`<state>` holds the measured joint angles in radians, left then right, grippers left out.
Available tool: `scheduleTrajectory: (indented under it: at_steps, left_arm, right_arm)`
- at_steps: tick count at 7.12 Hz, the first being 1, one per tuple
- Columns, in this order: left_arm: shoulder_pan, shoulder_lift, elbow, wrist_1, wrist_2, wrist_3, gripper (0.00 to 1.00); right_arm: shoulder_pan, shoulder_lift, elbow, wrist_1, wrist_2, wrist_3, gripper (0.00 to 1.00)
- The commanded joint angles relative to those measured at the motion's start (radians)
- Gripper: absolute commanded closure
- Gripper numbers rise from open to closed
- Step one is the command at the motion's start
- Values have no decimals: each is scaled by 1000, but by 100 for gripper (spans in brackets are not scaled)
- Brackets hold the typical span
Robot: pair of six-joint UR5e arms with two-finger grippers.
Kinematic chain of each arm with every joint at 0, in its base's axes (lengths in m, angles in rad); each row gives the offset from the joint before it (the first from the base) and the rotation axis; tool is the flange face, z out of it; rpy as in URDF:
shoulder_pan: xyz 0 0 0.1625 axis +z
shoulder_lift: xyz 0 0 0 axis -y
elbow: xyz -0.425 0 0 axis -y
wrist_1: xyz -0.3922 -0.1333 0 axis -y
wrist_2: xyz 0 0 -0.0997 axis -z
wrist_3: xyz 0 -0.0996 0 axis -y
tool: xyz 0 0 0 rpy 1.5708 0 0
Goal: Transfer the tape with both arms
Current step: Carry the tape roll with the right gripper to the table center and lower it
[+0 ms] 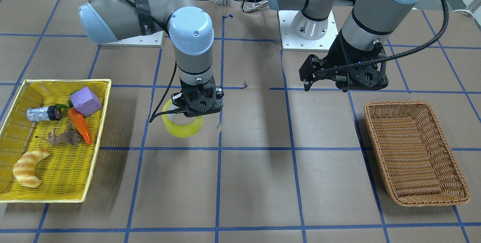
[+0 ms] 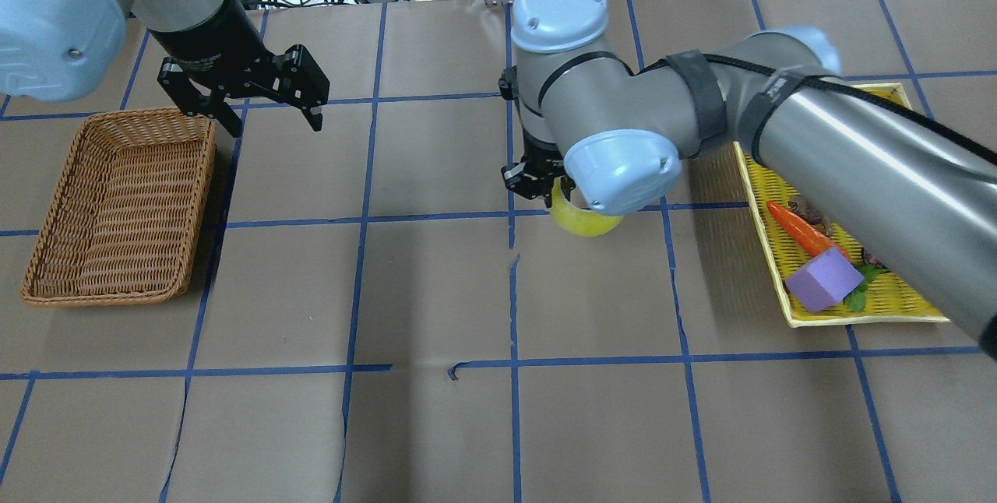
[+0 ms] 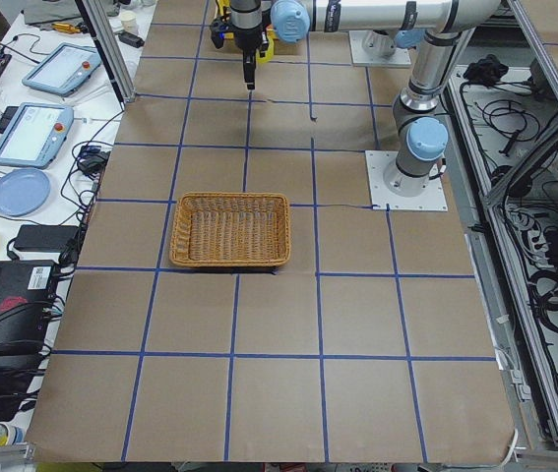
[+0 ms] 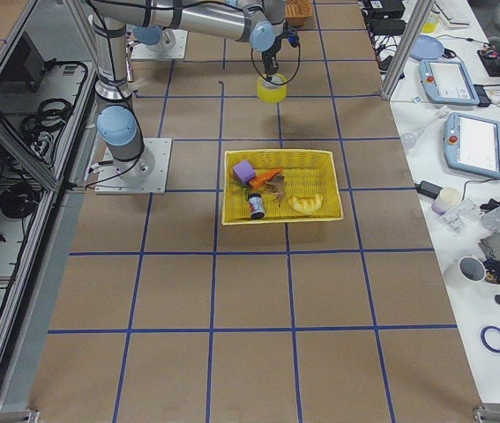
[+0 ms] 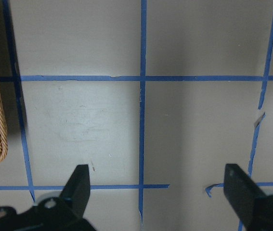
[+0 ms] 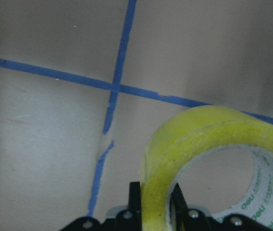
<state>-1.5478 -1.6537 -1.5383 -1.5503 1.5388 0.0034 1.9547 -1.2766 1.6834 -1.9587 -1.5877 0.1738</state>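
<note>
The tape (image 1: 185,127), a wide yellow roll with a pale core, is left of centre in the front-facing view and shows under the right arm's wrist in the overhead view (image 2: 586,220). My right gripper (image 1: 188,117) points straight down and is shut on the roll's wall, one finger inside the ring and one outside, as the right wrist view (image 6: 156,204) shows. The roll (image 6: 199,139) is held well clear of the table. My left gripper (image 2: 274,125) is open and empty, hovering by the brown basket's far corner, with both fingers (image 5: 78,183) over bare paper.
An empty brown wicker basket (image 2: 54,269) sits on the left arm's side. A yellow basket (image 1: 99,122) on the right arm's side holds a purple block (image 1: 85,101), carrot (image 1: 80,125), croissant (image 1: 28,167), small bottle and toy animal. Blue tape lines grid the table.
</note>
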Motion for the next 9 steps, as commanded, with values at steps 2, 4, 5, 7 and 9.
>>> scheduleTrajectory:
  at_steps: [2, 4, 5, 7, 9]
  left_arm:
    - [2, -2, -2, -1, 0, 7, 0]
    - [2, -2, -3, -1, 0, 7, 0]
    - [2, -2, -3, -1, 0, 7, 0]
    - [2, -3, -3, -1, 0, 6, 0]
    - [0, -3, -3, 1, 0, 7, 0]
  right_arm:
    - [128, 127, 1, -119, 98, 246, 100]
    - [171, 155, -1, -150, 98, 280, 100]
    - [199, 169, 1, -152, 98, 280, 100]
    - [213, 181, 1, -183, 122, 279, 80]
    - [211, 171, -2, -187, 123, 285, 0]
